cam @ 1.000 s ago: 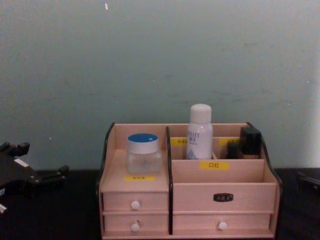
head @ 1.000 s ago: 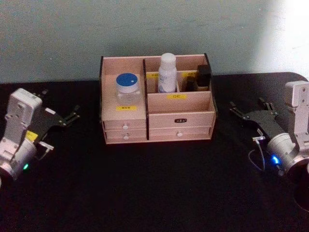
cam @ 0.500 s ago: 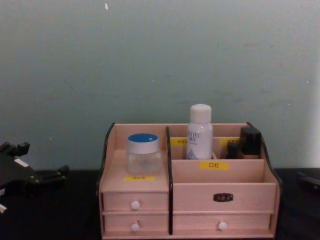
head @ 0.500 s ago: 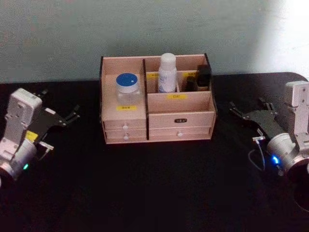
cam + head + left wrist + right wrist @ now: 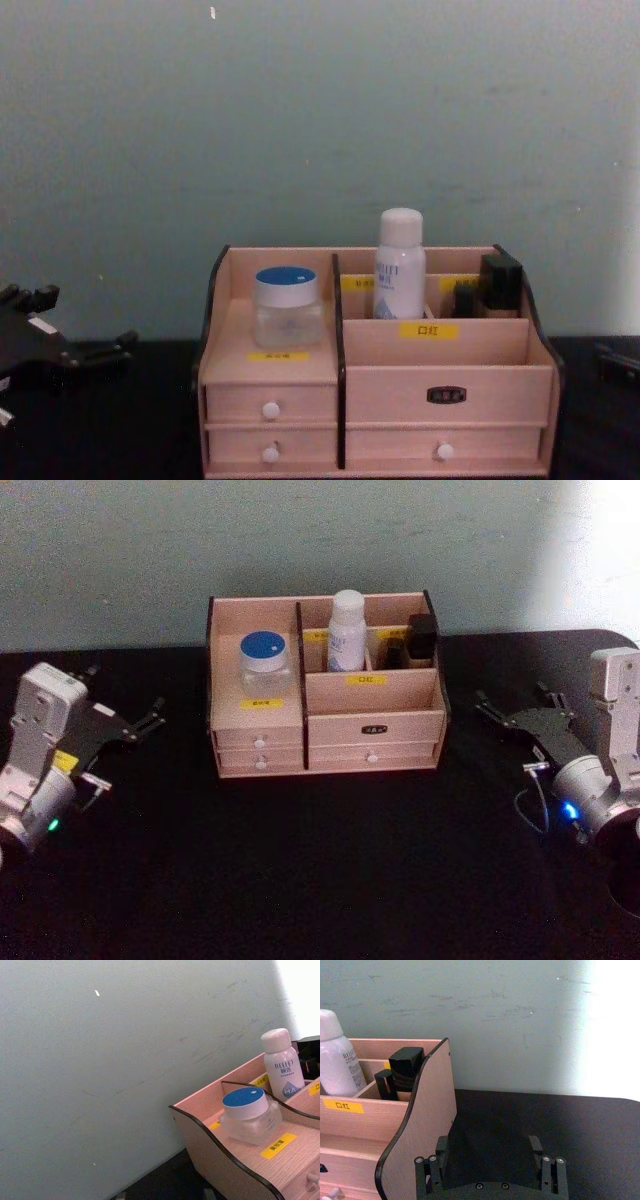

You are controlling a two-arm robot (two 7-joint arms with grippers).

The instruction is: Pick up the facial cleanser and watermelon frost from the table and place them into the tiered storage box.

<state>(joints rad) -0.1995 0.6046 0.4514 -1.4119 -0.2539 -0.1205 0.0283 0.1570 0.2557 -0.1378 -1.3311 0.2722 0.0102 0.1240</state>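
Both items already stand in the light wooden tiered storage box (image 5: pixel 325 705): blue-lidded clear jar (image 5: pixel 264 660) left, white bottle (image 5: pixel 346 630) behind. Left gripper (image 5: pixel 130 725) and right gripper (image 5: pixel 515 712) rest spread, empty, flanking it. Placing looks done; nothing remains.

Left gripper (image 5: pixel 135 722), right gripper (image 5: pixel 520 708) low at sides, fingers spread.

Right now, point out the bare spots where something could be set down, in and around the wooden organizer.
The light wooden tiered storage box has its front right compartment bare. The black table is open before the drawers, between the left gripper and right gripper. Crowded: the blue-lidded glass jar, white bottle, black containers.
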